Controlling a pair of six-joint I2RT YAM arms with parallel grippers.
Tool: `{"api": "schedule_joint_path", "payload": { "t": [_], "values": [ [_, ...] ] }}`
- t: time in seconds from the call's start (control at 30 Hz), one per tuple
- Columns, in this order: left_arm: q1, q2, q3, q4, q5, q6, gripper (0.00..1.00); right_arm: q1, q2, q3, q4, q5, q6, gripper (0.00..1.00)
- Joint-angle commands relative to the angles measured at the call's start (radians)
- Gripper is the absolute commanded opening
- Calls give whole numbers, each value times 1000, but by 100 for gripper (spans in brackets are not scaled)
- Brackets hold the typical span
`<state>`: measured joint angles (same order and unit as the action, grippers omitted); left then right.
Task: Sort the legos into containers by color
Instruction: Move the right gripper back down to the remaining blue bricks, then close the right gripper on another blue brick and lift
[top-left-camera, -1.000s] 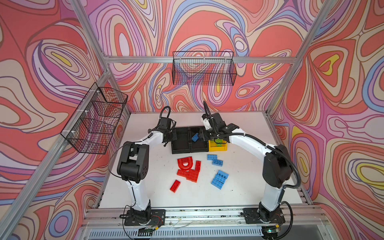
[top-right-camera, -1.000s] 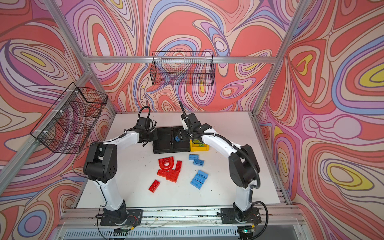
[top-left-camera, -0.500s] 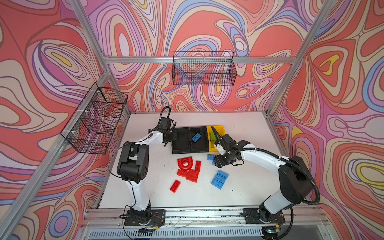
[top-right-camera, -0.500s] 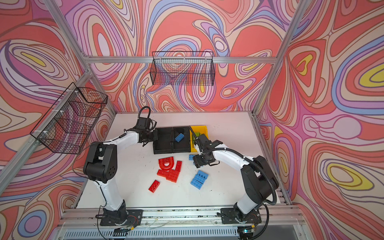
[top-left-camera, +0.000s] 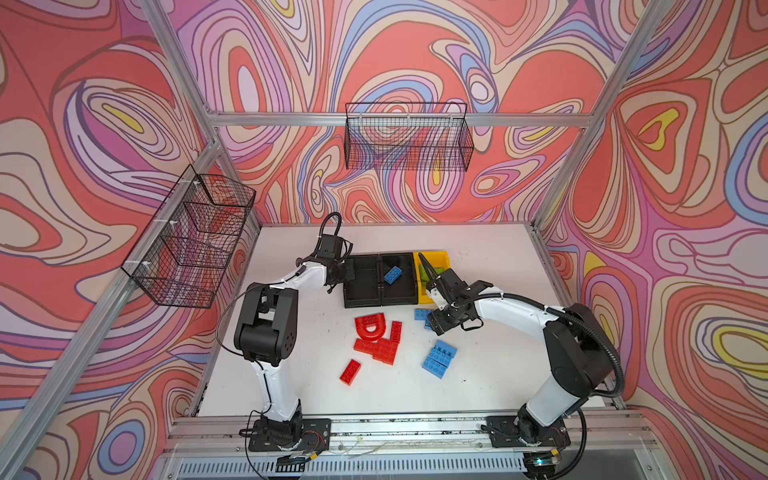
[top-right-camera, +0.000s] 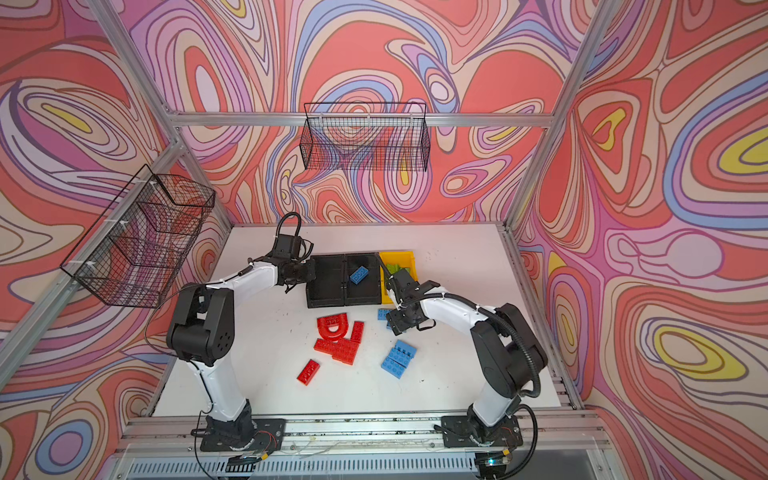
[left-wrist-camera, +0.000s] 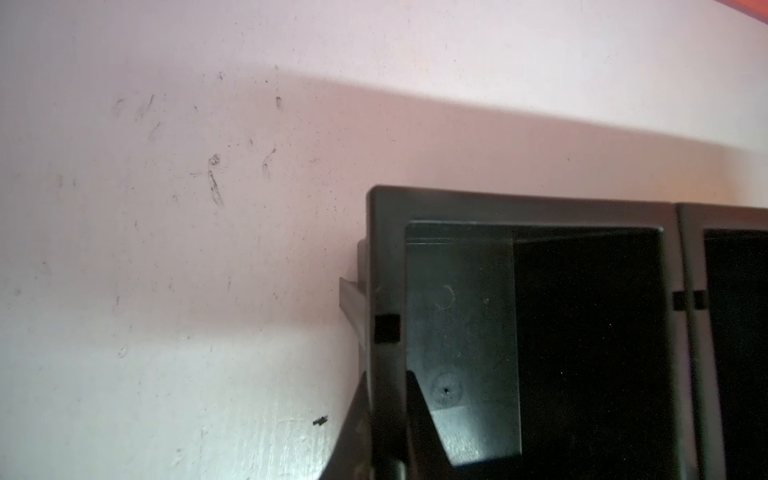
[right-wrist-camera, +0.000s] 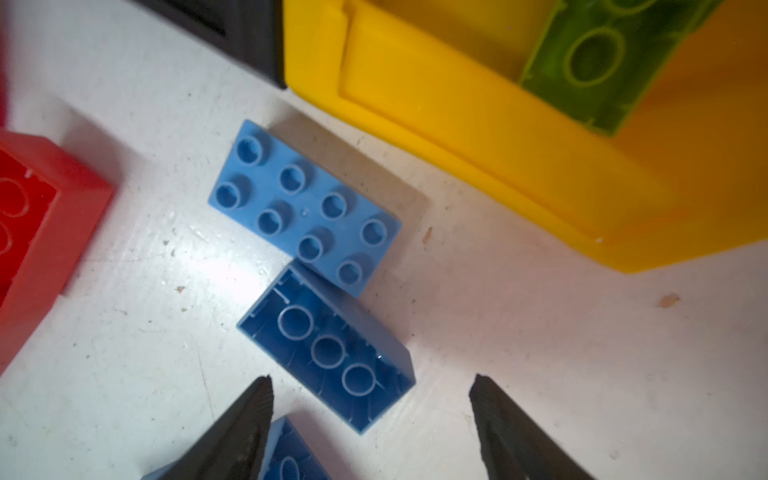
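Right of centre, just nearer than the bins, the right end effector (right-wrist-camera: 372, 378) hangs with jaws spread wide and nothing between them. Below it lie two blue bricks (top-left-camera: 420, 313) touching at a corner: a pale brick (right-wrist-camera: 305, 208) studs up and a darker brick (right-wrist-camera: 328, 353) hollow side up, the darker one closer to the tips. A third blue piece (right-wrist-camera: 286, 457) peeks out under one finger. Just beyond them stands the yellow bin (right-wrist-camera: 457, 145), with a green brick (right-wrist-camera: 582, 70) inside. Left of it, joined in a row, are two black bins: the middle bin (top-left-camera: 401, 293), holding one blue brick (top-left-camera: 392, 275), and the left bin (top-left-camera: 361, 286). The left end effector (left-wrist-camera: 388, 415) is clamped tight on the left bin's outer wall, one finger inside and one outside. On the desk (top-left-camera: 498, 257), nearer than the bins, a red arch (top-left-camera: 370, 326) sits in a huddle of red bricks (top-left-camera: 384, 349), with a lone red brick (top-left-camera: 350, 372) nearer again. To their right lies a blue cluster (top-left-camera: 439, 359).
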<state>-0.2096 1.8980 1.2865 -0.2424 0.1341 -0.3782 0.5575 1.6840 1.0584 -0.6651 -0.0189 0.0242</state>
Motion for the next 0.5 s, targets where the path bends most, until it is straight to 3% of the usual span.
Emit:
{"api": "schedule_joint_path", "payload": {
  "t": [0.0,0.27,0.37,0.47],
  "values": [
    [-2,-34,-7,2,11,6,0,-2,20,20,-2,-70,-70,81],
    [-2,-31,-3,-4,11,9,0,-2,119,70,22,-44,-122,79],
    [-2,-35,-3,-8,1,13,0,2,151,81,22,-55,-131,73],
    [-2,-35,-1,-10,-2,15,0,8,147,73,35,-59,-131,58]
  ]
}}
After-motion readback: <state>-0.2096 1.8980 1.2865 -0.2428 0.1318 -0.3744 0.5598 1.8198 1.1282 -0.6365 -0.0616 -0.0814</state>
